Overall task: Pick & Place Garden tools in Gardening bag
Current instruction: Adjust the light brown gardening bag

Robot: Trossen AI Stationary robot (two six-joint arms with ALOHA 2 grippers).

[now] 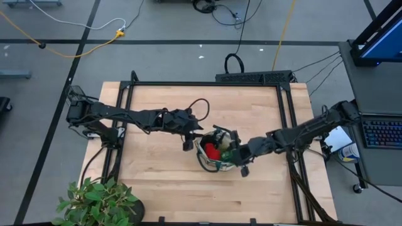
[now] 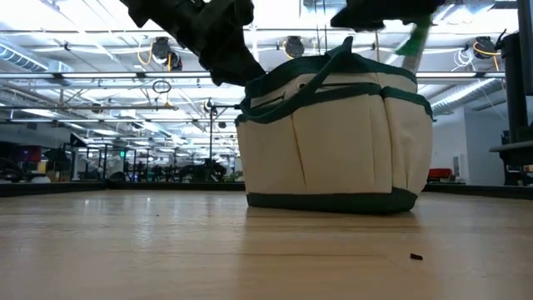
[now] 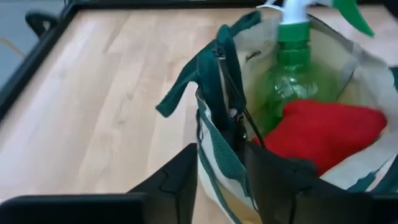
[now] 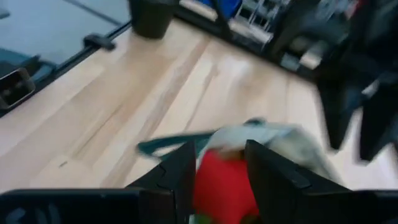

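The beige gardening bag (image 1: 208, 162) with a dark green rim stands on its base mid-table; it also shows in the low view (image 2: 333, 142). Inside it a green spray bottle (image 3: 292, 68) stands upright, and its white nozzle rises above the rim (image 2: 414, 37). A red glove (image 3: 323, 130) lies in the bag beside the bottle. My left gripper (image 1: 191, 141) is part open over the bag's left rim. My right gripper (image 1: 237, 154) hovers open over the bag's right side, with the glove (image 4: 224, 180) showing between its fingers. Other tools are hidden or out of view. My left gripper straddles the bag's rim (image 3: 214, 155) beside a green loop handle, with one finger (image 3: 174, 180) outside the wall and one finger (image 3: 280, 180) inside the bag. The fingers come slanting down from the table's left. The bag stays upright on the table.
A leafy potted plant (image 1: 97, 201) stands at the near left corner. A black cable loop (image 1: 233, 63) lies beyond the table's far edge. Bare wood lies around the bag, with a small dark speck (image 2: 415, 257) in front of it.
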